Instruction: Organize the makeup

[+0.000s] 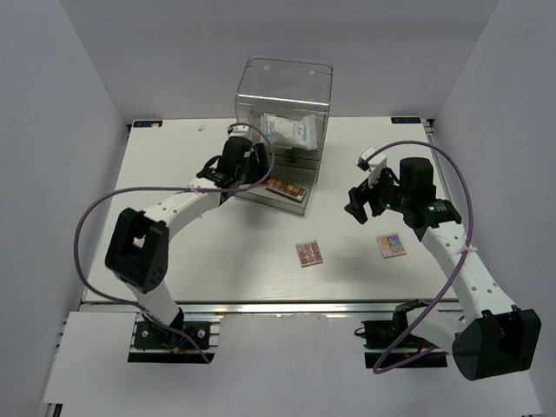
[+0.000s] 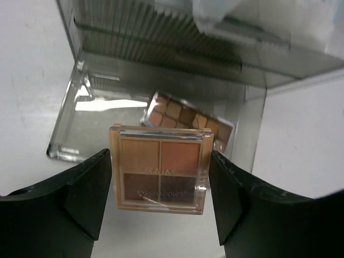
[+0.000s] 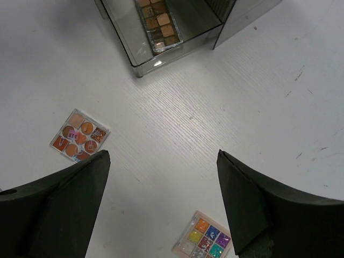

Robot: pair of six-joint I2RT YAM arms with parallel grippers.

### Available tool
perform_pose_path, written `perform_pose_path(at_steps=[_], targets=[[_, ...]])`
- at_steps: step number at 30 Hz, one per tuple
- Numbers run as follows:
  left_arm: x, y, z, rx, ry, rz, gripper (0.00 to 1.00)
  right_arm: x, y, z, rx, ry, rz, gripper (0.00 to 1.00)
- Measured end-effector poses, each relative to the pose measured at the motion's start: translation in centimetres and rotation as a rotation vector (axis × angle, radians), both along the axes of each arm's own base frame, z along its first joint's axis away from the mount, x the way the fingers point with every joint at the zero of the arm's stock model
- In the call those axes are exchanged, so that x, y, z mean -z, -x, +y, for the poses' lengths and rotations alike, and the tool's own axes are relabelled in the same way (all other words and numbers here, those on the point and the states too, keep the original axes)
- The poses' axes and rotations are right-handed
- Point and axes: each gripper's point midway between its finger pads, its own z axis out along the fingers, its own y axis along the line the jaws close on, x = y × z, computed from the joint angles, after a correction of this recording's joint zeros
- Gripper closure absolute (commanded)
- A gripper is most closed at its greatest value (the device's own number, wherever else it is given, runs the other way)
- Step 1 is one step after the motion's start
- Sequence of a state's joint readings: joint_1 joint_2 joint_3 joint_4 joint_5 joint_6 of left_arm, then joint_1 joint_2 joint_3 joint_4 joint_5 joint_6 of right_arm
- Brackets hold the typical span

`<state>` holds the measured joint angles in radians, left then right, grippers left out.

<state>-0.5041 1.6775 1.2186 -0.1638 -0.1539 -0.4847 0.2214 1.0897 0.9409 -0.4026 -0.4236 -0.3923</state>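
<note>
My left gripper (image 1: 250, 172) is shut on a brown four-pan eyeshadow palette (image 2: 160, 169), held by its side edges just in front of the pulled-out clear drawer (image 2: 75, 115). A long narrow brown palette (image 2: 183, 117) lies in that drawer and also shows in the top view (image 1: 287, 188). A white blue-printed packet (image 1: 290, 130) sits in the upper part of the box. My right gripper (image 1: 365, 205) is open and empty, above bare table. A pink-orange palette (image 1: 309, 254) and a multicoloured palette (image 1: 392, 245) lie on the table, the latter just below my right gripper (image 3: 161, 177). The round black pot is out of view.
The clear acrylic drawer box (image 1: 287, 74) stands at the back centre of the white table (image 1: 174, 252). In the right wrist view the pink-orange palette (image 3: 79, 136) lies left, the multicoloured one (image 3: 204, 239) at the bottom, and the drawer corner (image 3: 141, 69) at the top.
</note>
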Motion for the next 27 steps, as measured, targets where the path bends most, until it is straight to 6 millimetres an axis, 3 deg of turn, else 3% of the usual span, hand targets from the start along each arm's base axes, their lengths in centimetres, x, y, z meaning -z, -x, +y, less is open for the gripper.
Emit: perform_pose_path(at_steps=[4,8,11,16,27], targets=[[1.5,-2.8,-0.4,-0.026,-0.060,-0.002,0.59,-0.1,0.2,-0.1,0.003,-0.002,-0.007,0.14],[4.3,-3.7,0.4,-0.054,-0.147,0.040,0.36,-0.5,0.3,-0.4,0.008,-0.005,-0.019,0.12],[5.6,-4.0,1.0,-0.068,-0.201,0.062,0.26,-0.2,0.5,-0.5,0.010,-0.005,-0.016,0.11],[5.2,-5.2,0.9,-0.068,-0.228,0.044,0.16,0.7,1.0,-0.5,0.003,-0.001,0.007,0.11],[4.5,-5.6,1.0,-0.066,-0.246,0.025,0.12,1.3,2.5,0.6,-0.107,-0.016,0.031,0.11]])
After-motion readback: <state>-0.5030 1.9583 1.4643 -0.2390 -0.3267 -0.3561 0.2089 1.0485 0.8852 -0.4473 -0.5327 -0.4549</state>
